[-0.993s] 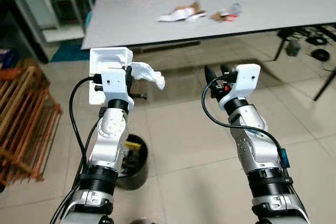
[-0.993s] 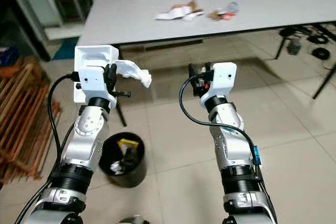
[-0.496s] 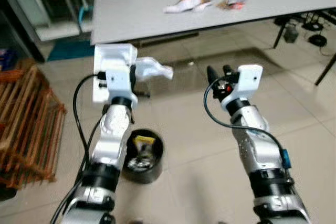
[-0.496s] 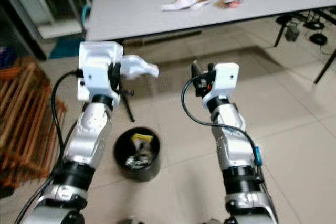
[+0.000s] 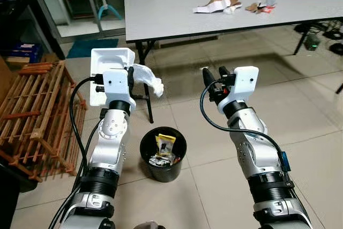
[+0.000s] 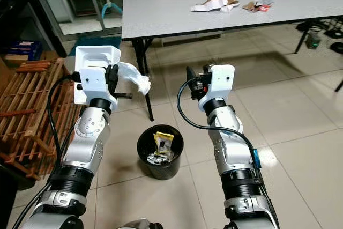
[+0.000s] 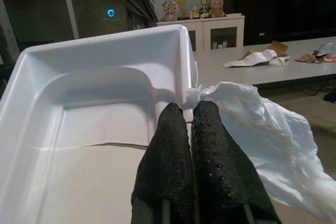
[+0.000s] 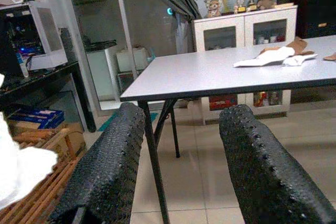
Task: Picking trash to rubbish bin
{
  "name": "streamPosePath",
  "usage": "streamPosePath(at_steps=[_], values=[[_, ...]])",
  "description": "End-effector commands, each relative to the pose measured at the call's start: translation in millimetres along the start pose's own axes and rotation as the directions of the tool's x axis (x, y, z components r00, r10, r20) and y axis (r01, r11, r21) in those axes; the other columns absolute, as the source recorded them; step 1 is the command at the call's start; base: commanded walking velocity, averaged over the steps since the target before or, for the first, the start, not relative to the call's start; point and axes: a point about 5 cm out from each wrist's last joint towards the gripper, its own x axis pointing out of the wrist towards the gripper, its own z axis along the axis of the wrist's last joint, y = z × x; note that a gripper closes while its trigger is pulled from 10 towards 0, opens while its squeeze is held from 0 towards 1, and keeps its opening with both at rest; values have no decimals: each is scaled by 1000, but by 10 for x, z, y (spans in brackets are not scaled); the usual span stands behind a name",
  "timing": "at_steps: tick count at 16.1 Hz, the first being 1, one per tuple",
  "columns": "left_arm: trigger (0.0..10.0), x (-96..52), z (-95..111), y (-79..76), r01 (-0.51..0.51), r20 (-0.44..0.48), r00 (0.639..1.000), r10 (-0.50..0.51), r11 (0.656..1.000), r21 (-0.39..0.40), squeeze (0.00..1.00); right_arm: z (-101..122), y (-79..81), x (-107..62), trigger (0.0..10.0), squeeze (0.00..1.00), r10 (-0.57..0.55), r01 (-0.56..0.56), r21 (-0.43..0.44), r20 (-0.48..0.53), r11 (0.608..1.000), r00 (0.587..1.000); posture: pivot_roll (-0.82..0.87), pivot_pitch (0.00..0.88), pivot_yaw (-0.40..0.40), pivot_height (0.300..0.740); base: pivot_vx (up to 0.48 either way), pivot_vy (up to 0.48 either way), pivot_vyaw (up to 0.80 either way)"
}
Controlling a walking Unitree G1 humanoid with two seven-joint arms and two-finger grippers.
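Left wrist view: a white tray (image 7: 94, 108) and a crumpled white plastic bag (image 7: 262, 140) are being held by the left gripper (image 7: 191, 111), with its two black fingers pressed together on the tray's rim and the bag's edge. In the head views, the tray and bag are being kept up in the air, above and a little to the left of the black rubbish bin (image 5: 163, 154). The bin is being seen on the tiled floor (image 5: 311, 122) between the two arms, with wrappers inside it. The right gripper (image 8: 181, 156) is being held up with its fingers apart and with nothing between them. More trash (image 5: 217, 6) is being left lying on the grey table (image 5: 161, 14) far ahead. A wooden rack (image 5: 32, 116) is being seen on the left.
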Motion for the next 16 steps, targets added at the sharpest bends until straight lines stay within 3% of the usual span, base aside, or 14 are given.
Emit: streamPosePath(at_steps=[1, 16], values=[[10000, 9, 3, 6, 1, -7, 1000, -1, 1000, 12, 0, 19, -17, 7, 10000, 0, -6, 6, -3, 0, 1000, 1000, 14, 38, 78, 740, 0, 0, 0], [10000, 9, -28, 11, 6, -31, 999, -6, 1000, 26, 0, -46, -62, 18, 10000, 0, -40, 38, -32, -55, 999, 998, 17, 41, 75, 720, 380, 0, 0]])
